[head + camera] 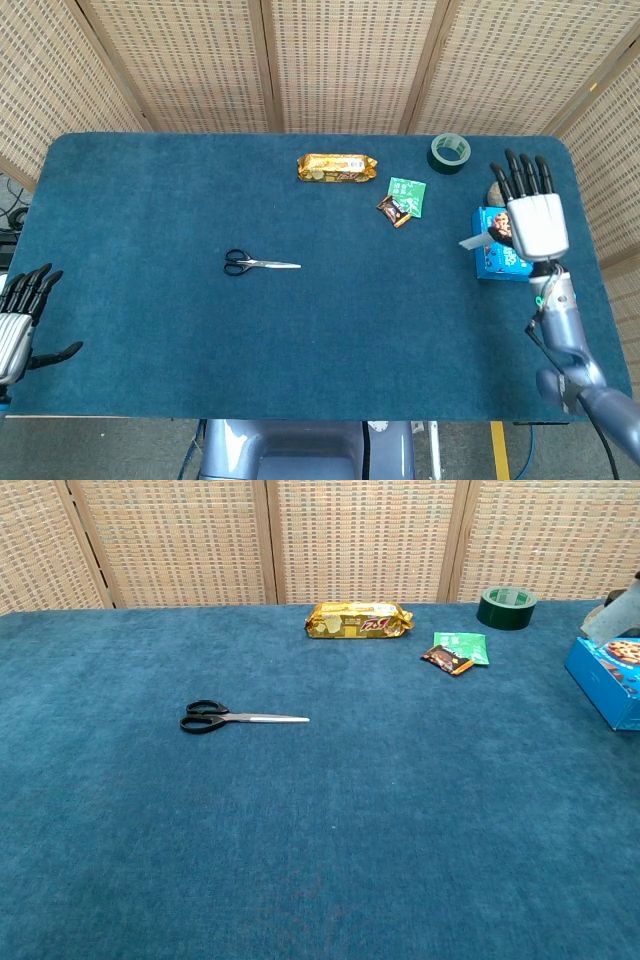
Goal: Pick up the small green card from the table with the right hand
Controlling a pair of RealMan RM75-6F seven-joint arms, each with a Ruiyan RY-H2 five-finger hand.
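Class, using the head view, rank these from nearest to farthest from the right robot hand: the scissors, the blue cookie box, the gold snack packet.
From the right robot hand:
1. Blue cookie box, directly beneath it.
2. Gold snack packet, table's far middle.
3. Scissors, left of centre.

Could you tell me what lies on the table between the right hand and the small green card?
Only bare blue cloth in the head view: the right hand hovers over the blue box, the green card left of it.

Small green card (407, 195) lies flat on the blue table (150, 220).
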